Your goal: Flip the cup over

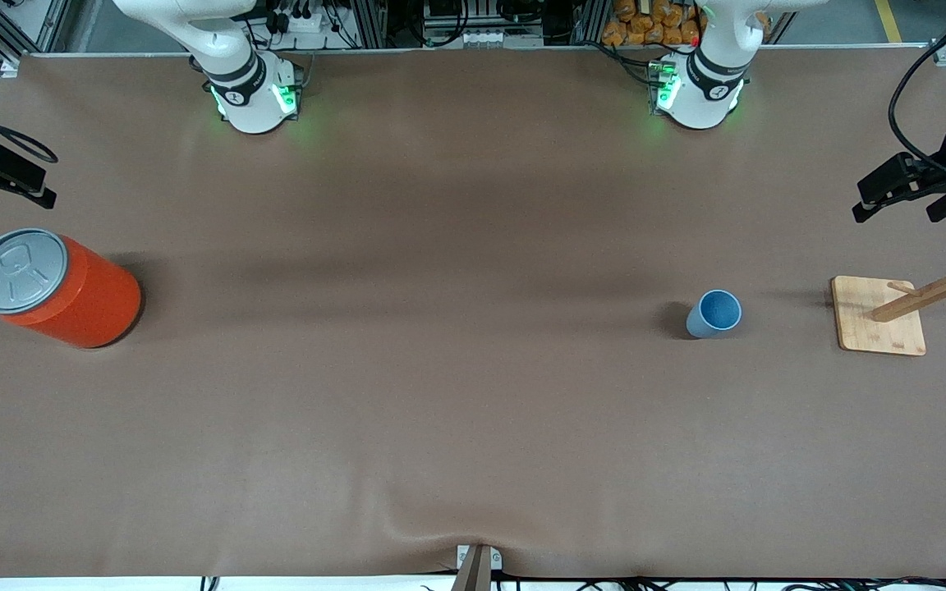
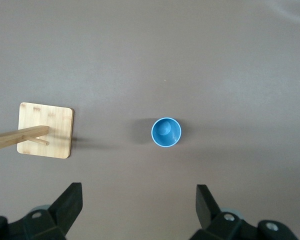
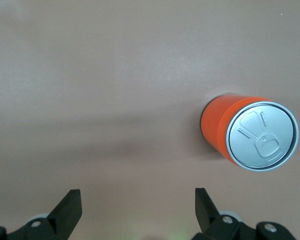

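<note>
One small light-blue tapered plastic cup (image 1: 714,313) stands upright on the brown table cover (image 1: 440,369), mouth up, toward the left arm's end of the table; its darker blue inside shows plainly in the left wrist view (image 2: 166,132) and nothing lies in it; it touches nothing. One large orange can with a grey pull-tab lid (image 1: 52,286) stands upright toward the right arm's end, well apart from the cup; the lid is sealed, so what it contains cannot be seen; the right wrist view shows the lid and pull-tab from above (image 3: 250,135). One wooden rack (image 1: 904,308), a square light-wood base with a post and pegs, sits near the cup, closer still to the left arm's end; its post and pegs run out of the front view at the edge, so their number cannot be counted.

Two arms, two grippers; both wait high at the ends of the table. The left gripper (image 1: 904,193) hangs over the table's end above the rack, partly cut off by the picture's edge; in its own wrist view the two black fingers (image 2: 70,205) stand spread wide with nothing between them. The right gripper (image 1: 5,176) hangs over the table's end above the can, also cut off at the edge; its fingers (image 3: 67,207) are likewise spread wide and hold nothing.
</note>
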Action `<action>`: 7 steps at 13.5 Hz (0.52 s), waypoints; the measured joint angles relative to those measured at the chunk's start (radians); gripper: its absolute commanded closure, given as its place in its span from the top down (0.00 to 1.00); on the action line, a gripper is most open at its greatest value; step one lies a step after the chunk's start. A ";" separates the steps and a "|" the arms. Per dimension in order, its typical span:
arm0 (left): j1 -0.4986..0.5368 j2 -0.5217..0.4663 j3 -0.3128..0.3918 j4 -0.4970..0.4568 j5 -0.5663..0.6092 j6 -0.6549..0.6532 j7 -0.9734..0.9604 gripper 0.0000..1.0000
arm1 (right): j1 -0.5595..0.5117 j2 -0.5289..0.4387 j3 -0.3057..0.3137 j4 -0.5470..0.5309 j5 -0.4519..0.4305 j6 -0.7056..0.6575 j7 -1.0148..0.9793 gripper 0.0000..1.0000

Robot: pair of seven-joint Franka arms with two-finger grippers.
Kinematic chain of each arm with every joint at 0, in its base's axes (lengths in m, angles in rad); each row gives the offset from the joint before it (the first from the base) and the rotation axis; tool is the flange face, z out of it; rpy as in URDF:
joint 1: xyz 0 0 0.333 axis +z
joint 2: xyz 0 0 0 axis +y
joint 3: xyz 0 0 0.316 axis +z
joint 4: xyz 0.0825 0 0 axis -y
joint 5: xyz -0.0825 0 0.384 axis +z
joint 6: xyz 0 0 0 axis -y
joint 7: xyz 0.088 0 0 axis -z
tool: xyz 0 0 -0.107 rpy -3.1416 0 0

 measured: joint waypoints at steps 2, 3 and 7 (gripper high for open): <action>0.000 0.000 0.000 0.000 0.000 0.000 0.000 1.00 | 0.000 0.000 -0.001 -0.001 0.000 0.000 -0.001 1.00; 0.000 0.000 0.000 0.000 0.000 0.000 0.000 1.00 | 0.000 0.000 -0.001 -0.001 0.000 0.000 -0.001 1.00; 0.000 0.000 0.000 0.000 0.000 0.000 0.000 1.00 | -0.006 0.000 -0.006 -0.001 0.000 0.000 -0.002 1.00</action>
